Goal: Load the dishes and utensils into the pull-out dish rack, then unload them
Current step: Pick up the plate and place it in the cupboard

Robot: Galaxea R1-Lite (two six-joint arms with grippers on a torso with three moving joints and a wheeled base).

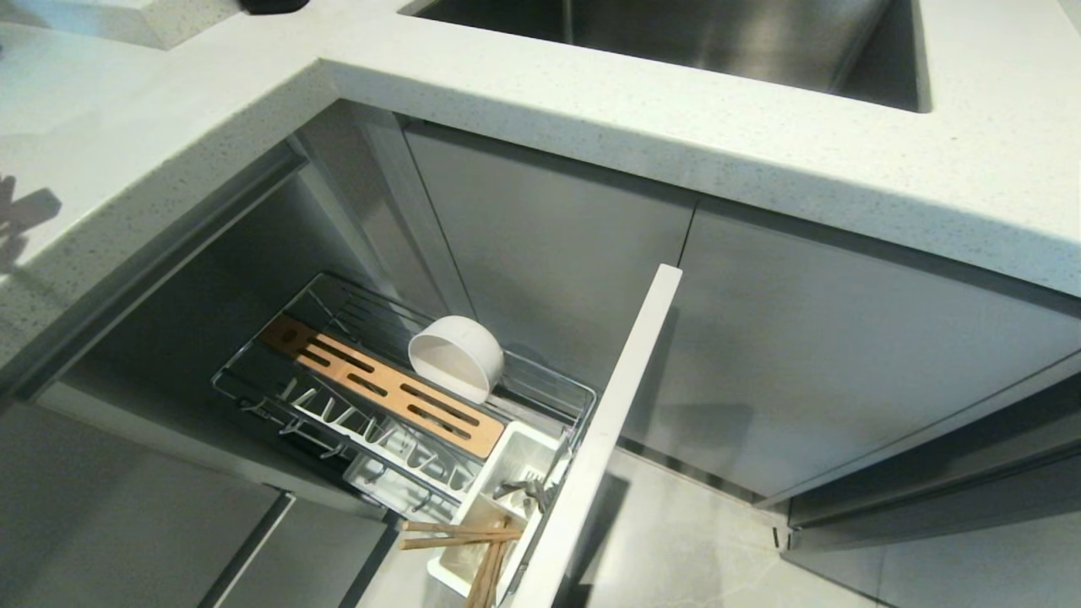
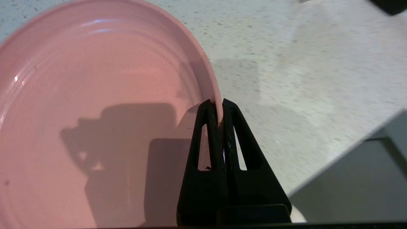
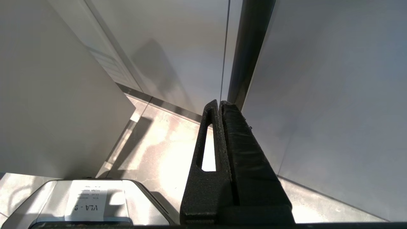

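In the left wrist view my left gripper is shut on the rim of the wide pink plate, just over the speckled white counter. The pull-out dish rack stands open under the counter in the head view. A white bowl lies on its side in the rack beside the slotted wooden strip. Wooden chopsticks and a metal spoon sit in the white caddy. My right gripper is shut and empty, parked low by the cabinet fronts. Neither arm shows in the head view.
The rack's pale front panel sticks out over the floor. A steel sink is sunk in the counter at the back. Grey cabinet doors stand to the right. A box with a white label is below the right gripper.
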